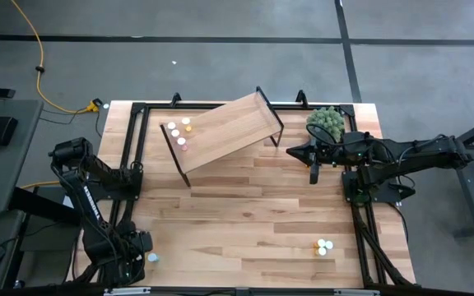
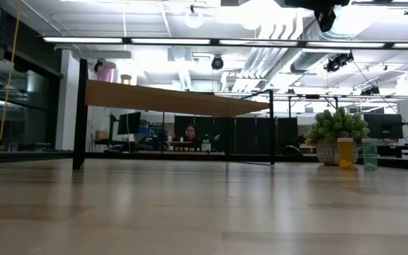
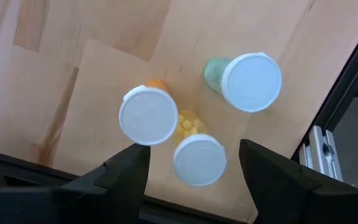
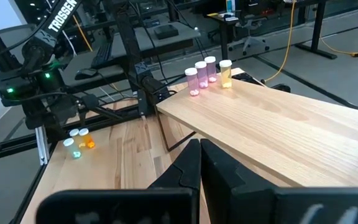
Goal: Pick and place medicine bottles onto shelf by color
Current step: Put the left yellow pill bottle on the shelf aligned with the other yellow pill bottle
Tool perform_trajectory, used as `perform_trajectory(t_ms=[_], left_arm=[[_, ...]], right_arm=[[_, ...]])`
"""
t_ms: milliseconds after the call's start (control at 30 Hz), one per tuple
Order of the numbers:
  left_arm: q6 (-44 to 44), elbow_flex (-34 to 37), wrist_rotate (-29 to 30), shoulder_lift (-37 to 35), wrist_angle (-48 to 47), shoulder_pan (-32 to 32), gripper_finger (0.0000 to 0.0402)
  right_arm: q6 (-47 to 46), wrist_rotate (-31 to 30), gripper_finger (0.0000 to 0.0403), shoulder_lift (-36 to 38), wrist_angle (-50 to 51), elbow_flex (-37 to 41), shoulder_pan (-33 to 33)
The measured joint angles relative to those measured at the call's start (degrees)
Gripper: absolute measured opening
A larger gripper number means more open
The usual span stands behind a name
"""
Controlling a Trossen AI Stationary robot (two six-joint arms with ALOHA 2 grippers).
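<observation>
The surface (image 1: 245, 214) is pale wood planks with a smooth, slightly glossy finish. The shelf (image 1: 229, 131) is matt light wood on black metal legs. The bottles (image 3: 194, 140) look like translucent plastic with matt white caps.

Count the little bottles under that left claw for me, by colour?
Orange bottle: 1
Yellow bottle: 1
Teal bottle: 1
Total: 3, all white-capped, standing on the table below the open left gripper.

place: probably open-plan lab/office | evidence: exposed ceiling ducts (image 2: 261, 57), strip lights (image 2: 190, 40), desks with monitors (image 2: 129, 122)
</observation>
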State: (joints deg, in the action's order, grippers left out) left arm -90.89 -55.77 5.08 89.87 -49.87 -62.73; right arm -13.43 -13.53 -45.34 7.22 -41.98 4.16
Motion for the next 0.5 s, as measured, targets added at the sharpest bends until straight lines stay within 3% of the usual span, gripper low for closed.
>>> perform_trajectory(t_ms=[500], left_arm=[[0.00,0.00,0.19,-0.02,-0.03,-0.49,0.0149]], right_arm=[[0.00,-0.01,0.0000,0.00,0.31,0.00,0.00]])
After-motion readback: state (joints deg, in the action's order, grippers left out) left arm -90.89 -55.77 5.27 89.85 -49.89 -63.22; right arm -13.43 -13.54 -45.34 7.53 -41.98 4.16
